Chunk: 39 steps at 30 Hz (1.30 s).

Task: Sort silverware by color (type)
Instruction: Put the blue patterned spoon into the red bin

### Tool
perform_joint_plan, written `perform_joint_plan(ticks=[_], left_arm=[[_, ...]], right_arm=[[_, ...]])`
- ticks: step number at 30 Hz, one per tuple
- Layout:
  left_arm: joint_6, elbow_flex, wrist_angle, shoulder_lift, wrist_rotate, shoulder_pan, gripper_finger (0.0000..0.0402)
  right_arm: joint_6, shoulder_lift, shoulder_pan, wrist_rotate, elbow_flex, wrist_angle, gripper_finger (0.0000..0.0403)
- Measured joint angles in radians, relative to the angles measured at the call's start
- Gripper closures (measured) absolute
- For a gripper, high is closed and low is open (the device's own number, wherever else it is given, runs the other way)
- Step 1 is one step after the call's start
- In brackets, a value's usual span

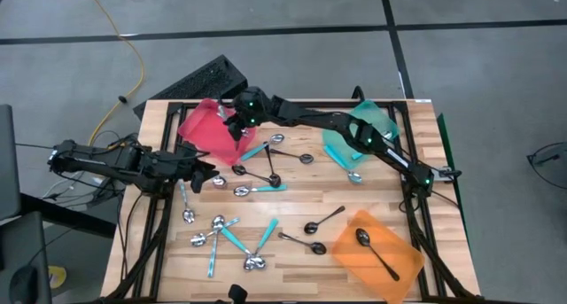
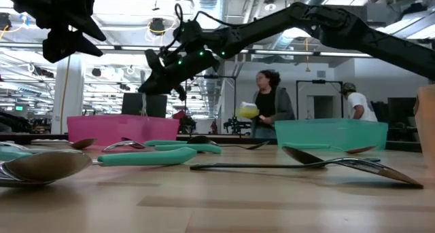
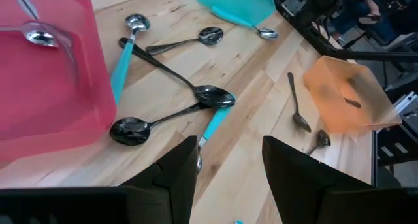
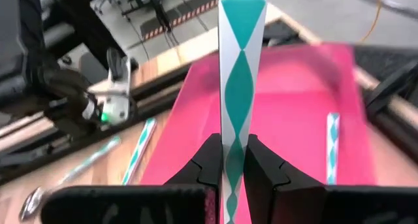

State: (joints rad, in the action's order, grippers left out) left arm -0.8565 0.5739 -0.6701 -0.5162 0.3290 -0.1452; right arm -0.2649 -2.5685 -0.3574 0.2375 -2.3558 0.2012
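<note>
my right end effector [image 4: 234,168] closed on teal-handled spoon [image 4: 241,87], hanging over red tray [image 1: 208,127] at desk's far left corner. right bin, i think; teal tray [image 1: 376,118] sits at far right. release here keeps kinds together. thin grip, spoon may twist or slip. left end effector [image 3: 228,165] open, empty, near left edge, just beside black spoons [image 3: 166,116]; collision risk if both arms move.

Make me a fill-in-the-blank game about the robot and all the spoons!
1. The right end effector is shut on a spoon with a ____ handle.
2. It holds that teal-handled spoon above the ____ tray.
3. One black spoon lies in the ____ tray.
4. The left end effector hangs open and holds ____.

Missing words: teal; red; orange; nothing
</note>
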Motion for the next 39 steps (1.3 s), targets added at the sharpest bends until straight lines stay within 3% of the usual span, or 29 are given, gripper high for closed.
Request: perform_joint_plan(ticks=[29,33,39], left_arm=[[-0.001,0.0,-0.059,0.0,0.05,0.0,0.0246],[-0.001,0.0,-0.06,-0.001,0.051,0.0,0.0246],[0.0,0.0,-0.063,-0.001,0.052,0.0,0.0246]], right_arm=[[-0.029,-0.027,-0.016,-0.038,0.018,-0.03,0.0345],[-0.123,-0.044,-0.027,-0.015,0.018,-0.037,0.0345],[-0.129,-0.067,-0.023,-0.04,0.019,-0.063,0.0345]])
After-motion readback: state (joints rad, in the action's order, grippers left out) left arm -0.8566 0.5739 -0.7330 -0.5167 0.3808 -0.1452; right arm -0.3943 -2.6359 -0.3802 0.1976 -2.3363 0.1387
